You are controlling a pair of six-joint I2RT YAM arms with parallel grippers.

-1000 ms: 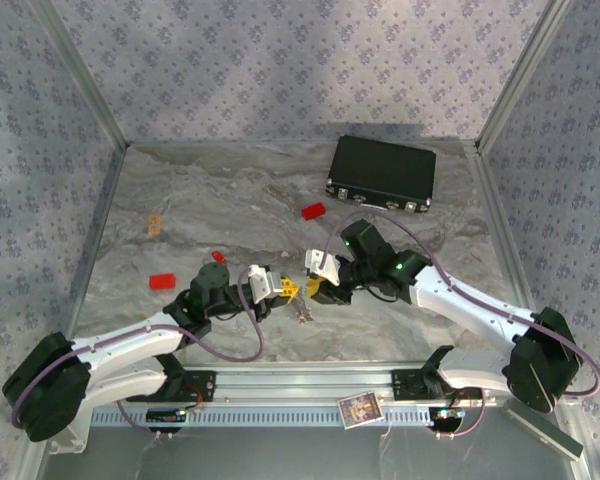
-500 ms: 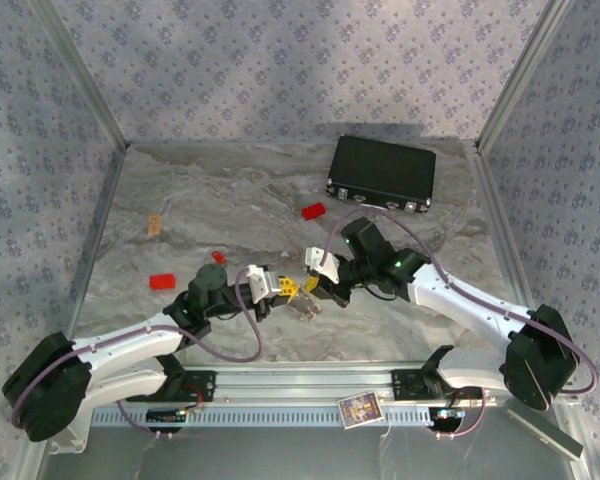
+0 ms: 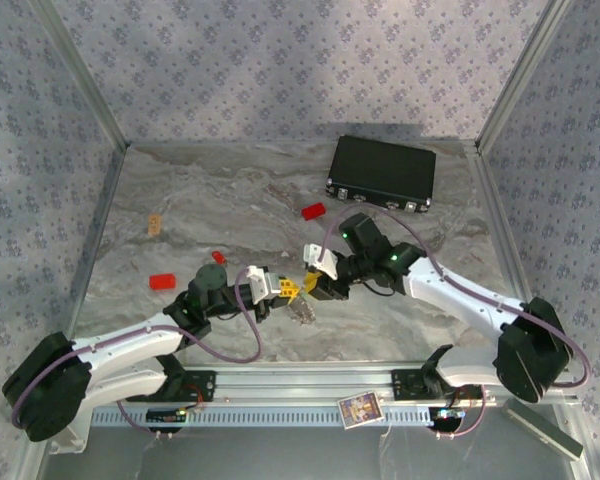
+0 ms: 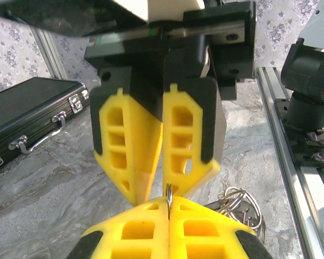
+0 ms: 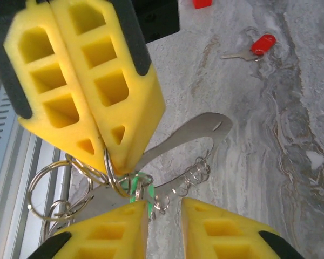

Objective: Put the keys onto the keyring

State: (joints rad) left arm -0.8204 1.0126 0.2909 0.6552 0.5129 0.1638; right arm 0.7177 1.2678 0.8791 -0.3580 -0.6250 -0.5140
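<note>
Top external: your arms stretch low and meet tip to tip mid-table. The left gripper [image 3: 286,290] pinches the keyring [image 3: 300,310]. The right gripper [image 3: 311,285] is parted beside the green key [image 5: 136,189], and the red key [image 5: 262,43] lies well apart.

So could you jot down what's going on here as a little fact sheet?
left gripper: shut on the keyring
right gripper: open, tips meeting the left gripper's
green key: among the rings between the two grippers; whether it is threaded on is unclear
red key: lying loose, away from both grippers
black case: closed, at the far side
</note>
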